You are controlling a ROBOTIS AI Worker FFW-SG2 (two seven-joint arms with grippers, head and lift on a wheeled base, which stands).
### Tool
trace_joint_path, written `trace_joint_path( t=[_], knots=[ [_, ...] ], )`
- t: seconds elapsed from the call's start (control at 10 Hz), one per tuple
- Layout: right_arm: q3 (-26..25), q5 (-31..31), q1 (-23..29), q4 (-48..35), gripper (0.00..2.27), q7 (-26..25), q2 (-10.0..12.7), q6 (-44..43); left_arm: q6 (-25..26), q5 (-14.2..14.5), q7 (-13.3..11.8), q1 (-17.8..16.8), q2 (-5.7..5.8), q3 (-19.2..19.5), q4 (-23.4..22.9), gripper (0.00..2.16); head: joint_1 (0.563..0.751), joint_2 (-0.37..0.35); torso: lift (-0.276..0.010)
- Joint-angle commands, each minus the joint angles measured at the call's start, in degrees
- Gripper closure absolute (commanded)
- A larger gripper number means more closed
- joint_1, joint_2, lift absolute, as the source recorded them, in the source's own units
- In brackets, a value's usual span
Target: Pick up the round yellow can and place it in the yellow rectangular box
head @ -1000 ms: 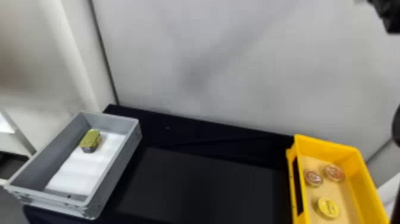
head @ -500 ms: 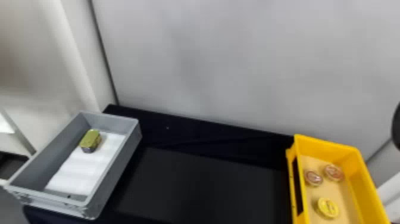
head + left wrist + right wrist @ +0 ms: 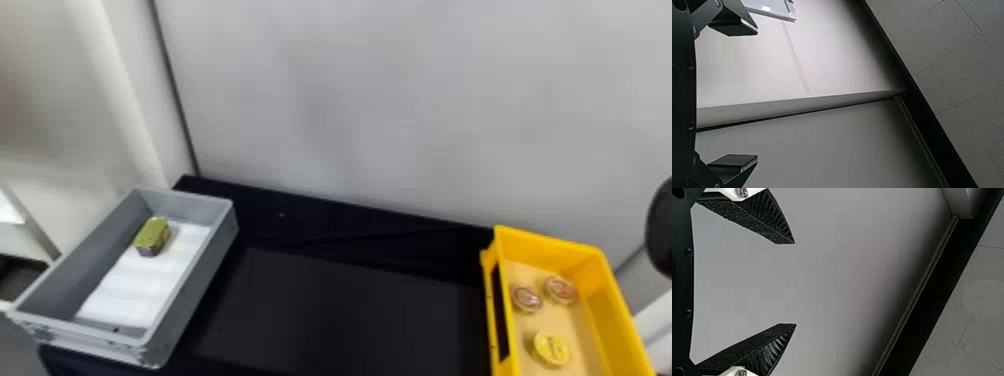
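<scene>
In the head view, the round yellow can (image 3: 551, 348) lies inside the yellow rectangular box (image 3: 547, 242), near the front. Two round reddish-lidded cans (image 3: 526, 298) sit behind it in that same box. A dark rounded part of my right arm (image 3: 661, 227) is at the right edge, above and beyond the box. In the left wrist view my left gripper (image 3: 757, 93) is open, nothing between its fingers, facing a pale wall. My right gripper (image 3: 795, 284) is also open and holds nothing, with plain wall beyond it.
On the left of the black-covered table (image 3: 340, 310) stands a grey box (image 3: 185, 285) with a white liner (image 3: 145, 280) and a greenish-gold oblong tin (image 3: 152, 235). A light wall (image 3: 400, 110) rises behind the table.
The dark arm part at the head view's top right corner has moved out of sight. The lower dark part at the right edge has shifted slightly. Cans and boxes have stayed put.
</scene>
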Motion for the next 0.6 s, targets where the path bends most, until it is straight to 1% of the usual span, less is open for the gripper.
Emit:
trace_joint_path(
  t=[0.0, 0.3, 0.5],
  knots=[
    [0.0, 1.6, 1.1, 0.1, 0.00, -1.5, -0.1, -7.1, 0.0, 0.0, 0.1, -0.1, 0.09, -0.4, 0.1, 0.14, 0.694, -0.078, 0.000],
    [0.1, 1.8, 1.2, 0.2, 0.01, -1.5, -0.1, -7.3, -0.1, 0.0, 0.4, 0.0, -0.09, -0.6, 0.3, 0.14, 0.694, -0.078, 0.000],
    [0.1, 1.8, 1.3, 0.2, 0.01, -1.5, -0.1, -7.3, -0.1, 0.0, 0.3, -0.2, 0.00, -0.6, 0.3, 0.14, 0.694, -0.078, 0.000]
  ],
)
